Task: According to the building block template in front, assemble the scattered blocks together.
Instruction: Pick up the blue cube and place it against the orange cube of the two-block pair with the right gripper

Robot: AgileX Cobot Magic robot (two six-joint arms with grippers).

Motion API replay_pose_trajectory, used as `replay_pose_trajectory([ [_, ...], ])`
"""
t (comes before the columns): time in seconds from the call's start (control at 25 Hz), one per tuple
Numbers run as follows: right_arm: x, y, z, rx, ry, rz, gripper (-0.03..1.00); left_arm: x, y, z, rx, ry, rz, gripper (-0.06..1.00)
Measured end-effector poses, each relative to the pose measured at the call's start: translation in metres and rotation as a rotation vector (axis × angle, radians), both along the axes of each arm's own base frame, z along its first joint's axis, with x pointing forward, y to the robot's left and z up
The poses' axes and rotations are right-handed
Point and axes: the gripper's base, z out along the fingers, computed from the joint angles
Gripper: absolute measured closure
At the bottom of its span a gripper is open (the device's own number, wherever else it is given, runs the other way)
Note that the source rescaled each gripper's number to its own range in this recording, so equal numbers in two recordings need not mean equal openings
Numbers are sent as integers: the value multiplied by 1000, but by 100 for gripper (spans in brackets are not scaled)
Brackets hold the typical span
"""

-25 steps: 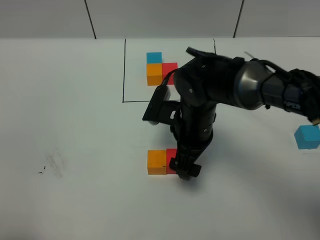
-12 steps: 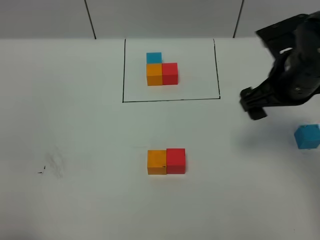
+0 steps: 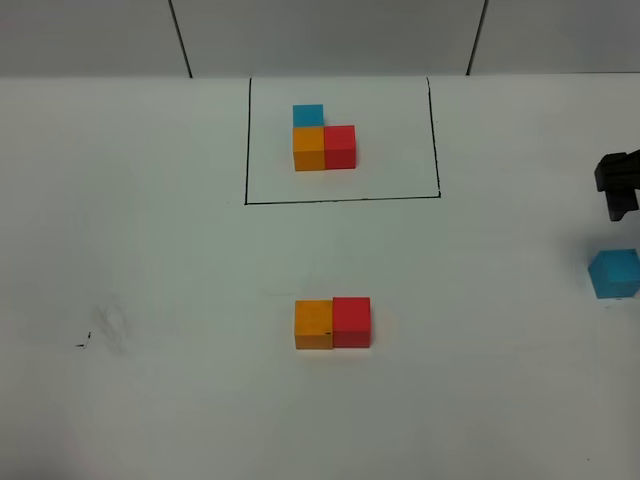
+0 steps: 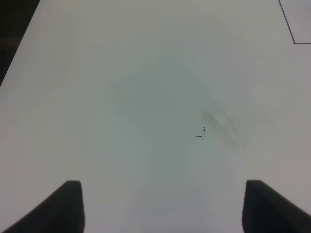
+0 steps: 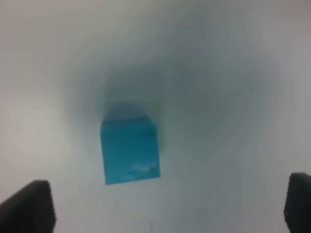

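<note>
Seen from above, the template (image 3: 323, 138) sat far centre. The orange block (image 3: 313, 324) and red block (image 3: 351, 322) touched, copying its front row. The blue block (image 3: 613, 273) lay at the right edge, near the right gripper (image 3: 620, 188). In the left wrist view, the left gripper (image 4: 165, 208) hung spread over bare table (image 4: 146, 97), seemingly idle. In the right wrist view, the fingers (image 5: 26, 206) stood wide apart over the blue block, probably lining up a grasp.
</note>
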Motion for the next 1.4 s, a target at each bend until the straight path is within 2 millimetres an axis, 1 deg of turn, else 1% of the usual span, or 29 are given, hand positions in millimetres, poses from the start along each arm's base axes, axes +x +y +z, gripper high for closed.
replay_pose_trajectory([
  [0.32,16,-1,-44,8,97,12,3,0,0,0,0,0,0,27],
  [0.44,19,-1,-56,22,124,3,4,0,0,0,0,0,0,27],
  [0.56,22,-1,-64,27,130,3,5,0,0,0,0,0,0,27],
  [0.68,22,-1,-73,28,143,4,5,0,0,0,0,0,0,27],
  [0.88,15,-3,-93,42,146,5,6,0,0,0,0,0,0,27],
  [1.04,12,-6,-99,50,129,4,7,0,0,0,0,0,0,27],
  [1.4,14,-6,-100,50,98,24,9,0,0,0,0,0,0,27],
])
